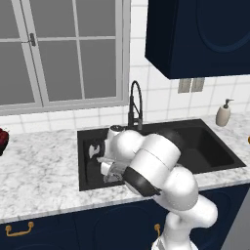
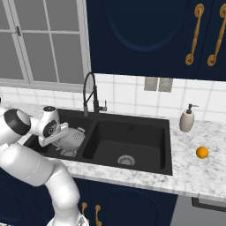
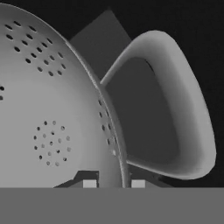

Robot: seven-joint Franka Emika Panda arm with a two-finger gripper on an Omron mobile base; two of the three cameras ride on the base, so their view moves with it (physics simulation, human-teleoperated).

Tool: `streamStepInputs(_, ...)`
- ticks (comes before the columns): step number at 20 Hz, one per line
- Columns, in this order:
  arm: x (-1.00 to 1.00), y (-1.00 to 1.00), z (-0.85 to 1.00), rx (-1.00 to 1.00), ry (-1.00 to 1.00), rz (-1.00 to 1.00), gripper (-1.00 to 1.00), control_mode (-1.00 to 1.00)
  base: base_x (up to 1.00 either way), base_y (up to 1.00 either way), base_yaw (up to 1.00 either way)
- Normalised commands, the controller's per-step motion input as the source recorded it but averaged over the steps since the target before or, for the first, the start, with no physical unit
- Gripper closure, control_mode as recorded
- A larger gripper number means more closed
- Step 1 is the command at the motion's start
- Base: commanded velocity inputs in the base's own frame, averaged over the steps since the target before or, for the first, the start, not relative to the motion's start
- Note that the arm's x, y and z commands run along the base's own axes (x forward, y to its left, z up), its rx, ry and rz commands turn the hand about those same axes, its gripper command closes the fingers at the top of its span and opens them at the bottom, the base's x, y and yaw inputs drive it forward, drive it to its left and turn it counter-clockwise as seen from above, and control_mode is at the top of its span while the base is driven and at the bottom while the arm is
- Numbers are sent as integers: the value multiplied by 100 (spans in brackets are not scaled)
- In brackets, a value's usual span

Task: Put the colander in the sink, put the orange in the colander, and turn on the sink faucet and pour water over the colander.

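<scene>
Hand view: the two dark fingertips sit at the bottom edge, one on each side of the rim of the round silver-grey perforated metal colander (image 3: 52,127). The jaws are closed on that rim, one tip inside the bowl and one outside. The colander's loop handle (image 3: 192,109) curves out just beyond the outer jaw, over the dark floor of the sink.

Right base view: the two-finger gripper (image 2: 66,140) is low in the left basin of the wide matte black double-basin sink (image 2: 132,132), with the colander (image 2: 74,137) at its tip and inside that basin. I cannot tell whether the bowl touches the basin floor. The right basin lies well to the far side of the jaws, with a round silver drain (image 2: 126,160). The tall slim black gooseneck faucet (image 2: 90,95) stands behind the sink, near and above the jaws. The small bright orange ball (image 2: 202,152) lies on the white marble counter (image 2: 198,172), well apart from the jaws, past the right basin. The beige soap dispenser bottle (image 2: 187,119) stands near it.

Left base view: the white arm covers most of the left basin; the gripper (image 1: 110,168) shows beside it, low in the sink (image 1: 215,151)
</scene>
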Motion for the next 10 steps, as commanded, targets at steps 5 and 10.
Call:
streamStepInputs(5,33,100,-33,-10,19,-56,100,-100,0,0,0)
streamStepInputs(10,36,100,-29,-9,17,-54,100,-100,0,0,0)
